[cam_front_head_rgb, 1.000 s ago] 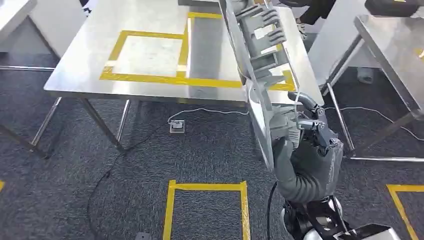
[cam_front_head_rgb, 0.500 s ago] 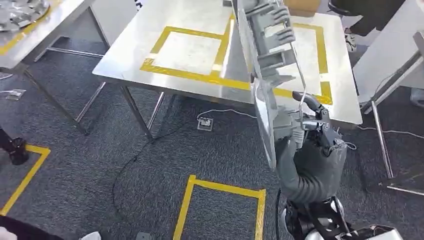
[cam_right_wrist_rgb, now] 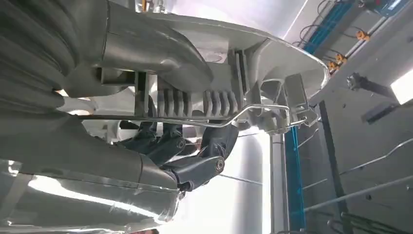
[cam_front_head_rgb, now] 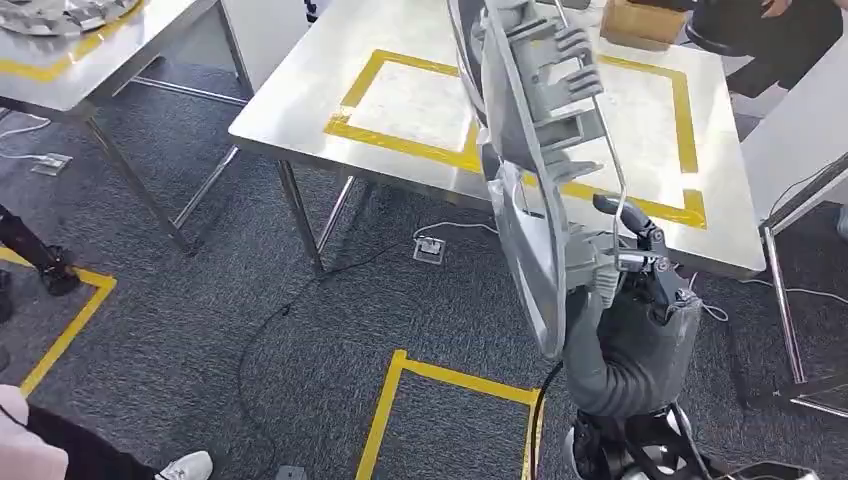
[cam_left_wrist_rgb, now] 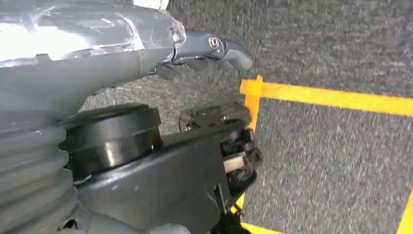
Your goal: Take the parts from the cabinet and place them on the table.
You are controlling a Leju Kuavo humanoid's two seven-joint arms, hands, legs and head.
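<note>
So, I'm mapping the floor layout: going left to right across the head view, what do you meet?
Person's white shoe → steel table → silver part → right robot hand → cardboard box.

This looks like an industrial workshop or robot test floor. Stainless steel tables [cam_front_head_rgb: 300,110] on thin metal legs stand on dark grey carpet [cam_front_head_rgb: 200,330], and yellow tape [cam_front_head_rgb: 440,385] marks out rectangles on both tabletops and floor. A black cable [cam_front_head_rgb: 262,335] runs across the carpet to a floor socket [cam_front_head_rgb: 429,250]. Beyond the fingers [cam_right_wrist_rgb: 195,168] in the right wrist view, blue rails [cam_right_wrist_rgb: 292,161] and pipes line the ceiling.
</note>
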